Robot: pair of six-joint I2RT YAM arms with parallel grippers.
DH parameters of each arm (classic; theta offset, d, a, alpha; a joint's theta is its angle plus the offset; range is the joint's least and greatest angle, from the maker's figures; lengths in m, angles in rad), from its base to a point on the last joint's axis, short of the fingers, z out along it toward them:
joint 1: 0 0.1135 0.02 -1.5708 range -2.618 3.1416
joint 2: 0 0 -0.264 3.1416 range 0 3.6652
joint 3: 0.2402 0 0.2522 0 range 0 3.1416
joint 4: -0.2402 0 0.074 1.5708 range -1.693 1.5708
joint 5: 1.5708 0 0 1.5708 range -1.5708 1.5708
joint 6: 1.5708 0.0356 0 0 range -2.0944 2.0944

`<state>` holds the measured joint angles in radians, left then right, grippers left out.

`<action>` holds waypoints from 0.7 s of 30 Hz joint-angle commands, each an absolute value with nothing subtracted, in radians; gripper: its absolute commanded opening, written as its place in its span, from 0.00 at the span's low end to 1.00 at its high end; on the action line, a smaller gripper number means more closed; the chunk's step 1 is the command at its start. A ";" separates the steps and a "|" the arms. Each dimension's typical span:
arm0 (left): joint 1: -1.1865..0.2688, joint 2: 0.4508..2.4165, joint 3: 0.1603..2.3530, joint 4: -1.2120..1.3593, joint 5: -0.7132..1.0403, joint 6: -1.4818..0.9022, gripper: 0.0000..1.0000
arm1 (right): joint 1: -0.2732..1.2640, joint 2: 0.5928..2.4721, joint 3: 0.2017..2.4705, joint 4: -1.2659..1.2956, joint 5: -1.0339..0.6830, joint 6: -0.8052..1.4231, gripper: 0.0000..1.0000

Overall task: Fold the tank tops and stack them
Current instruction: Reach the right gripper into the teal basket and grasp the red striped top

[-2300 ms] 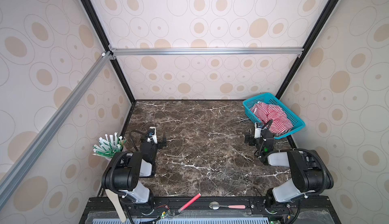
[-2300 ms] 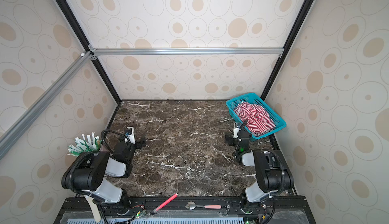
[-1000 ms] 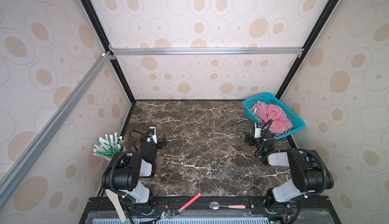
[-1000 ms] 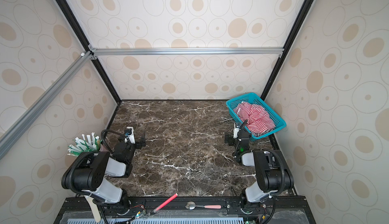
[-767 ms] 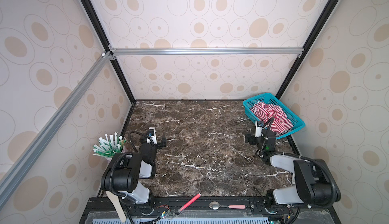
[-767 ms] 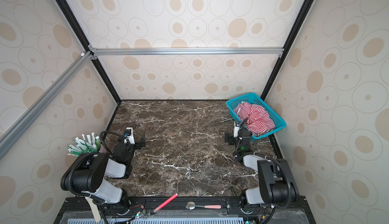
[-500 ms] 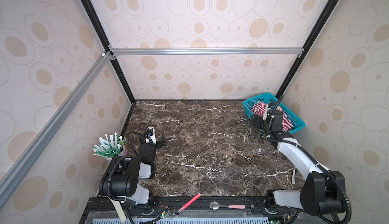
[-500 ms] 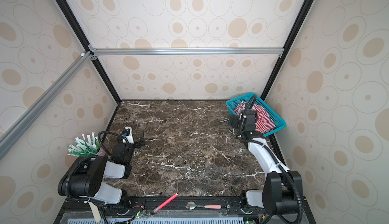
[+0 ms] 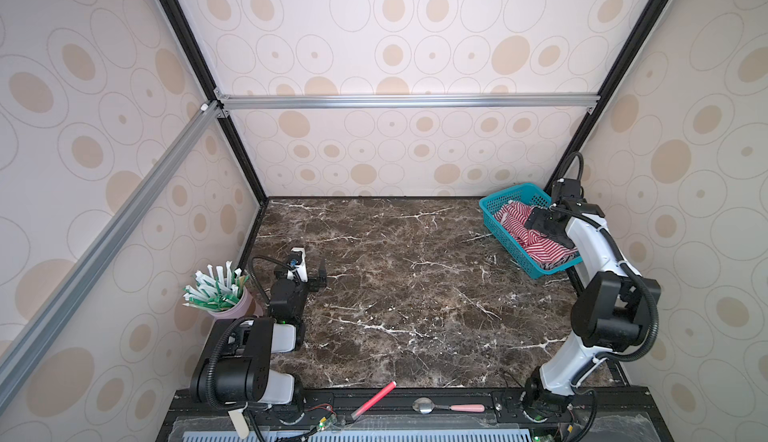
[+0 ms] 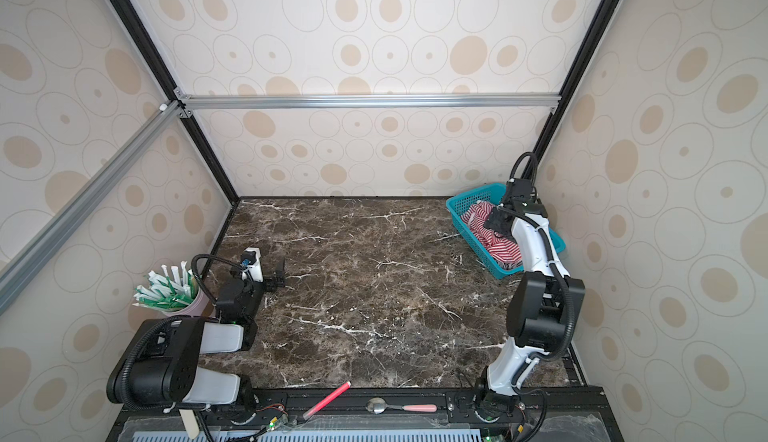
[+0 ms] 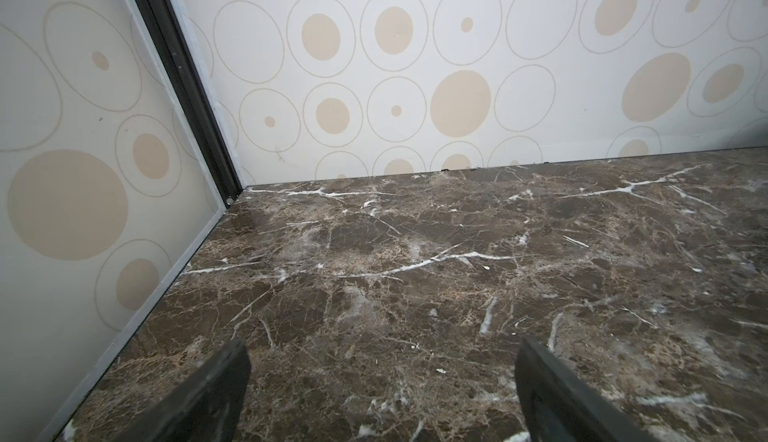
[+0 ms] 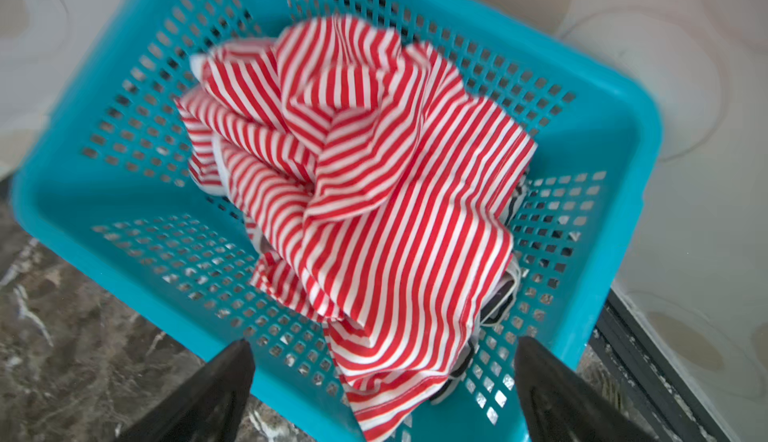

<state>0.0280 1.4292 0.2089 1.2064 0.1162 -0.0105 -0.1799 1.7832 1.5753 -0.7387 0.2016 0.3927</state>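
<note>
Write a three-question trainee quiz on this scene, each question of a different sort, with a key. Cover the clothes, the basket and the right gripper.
1. True or false: the crumpled red-and-white striped cloth tank top lies inside the teal mesh plastic basket.
2. Pick one. The right gripper is: A) shut on the tank top; B) open, above the basket; C) lying flat on the tabletop.
3. Short answer: which garment peeks out from under the red-and-white one?

Key
1. True.
2. B.
3. The black-and-white striped cloth top, mostly hidden.
</note>
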 commanded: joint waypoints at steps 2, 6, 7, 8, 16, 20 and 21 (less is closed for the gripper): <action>0.038 1.417 0.239 1.182 0.144 -0.006 0.99 | -0.170 1.823 1.561 -0.828 0.186 0.369 1.00; 0.037 1.420 0.240 1.180 0.149 -0.003 0.99 | -0.171 1.834 1.489 -0.773 0.217 0.374 1.00; 0.038 1.420 0.241 1.180 0.149 -0.003 0.99 | -0.172 1.840 1.480 -0.767 0.218 0.376 1.00; 0.037 1.420 0.240 1.179 0.148 -0.003 0.99 | -0.173 1.844 1.472 -0.758 0.215 0.374 1.00; 0.038 1.420 0.238 1.181 0.151 0.000 0.99 | -0.191 1.856 1.463 -0.698 0.148 0.379 0.47; 0.038 1.420 0.239 1.180 0.150 0.000 0.99 | -0.192 1.836 1.469 -0.698 0.140 0.382 0.00; 0.038 1.422 0.240 1.178 0.152 0.000 0.99 | -0.193 1.823 1.468 -0.697 0.141 0.383 0.00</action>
<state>0.0292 1.4292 0.2142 1.1828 0.1406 -0.0101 -0.1860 1.8462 1.4696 -0.6968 0.1505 0.3790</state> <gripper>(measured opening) 0.994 0.039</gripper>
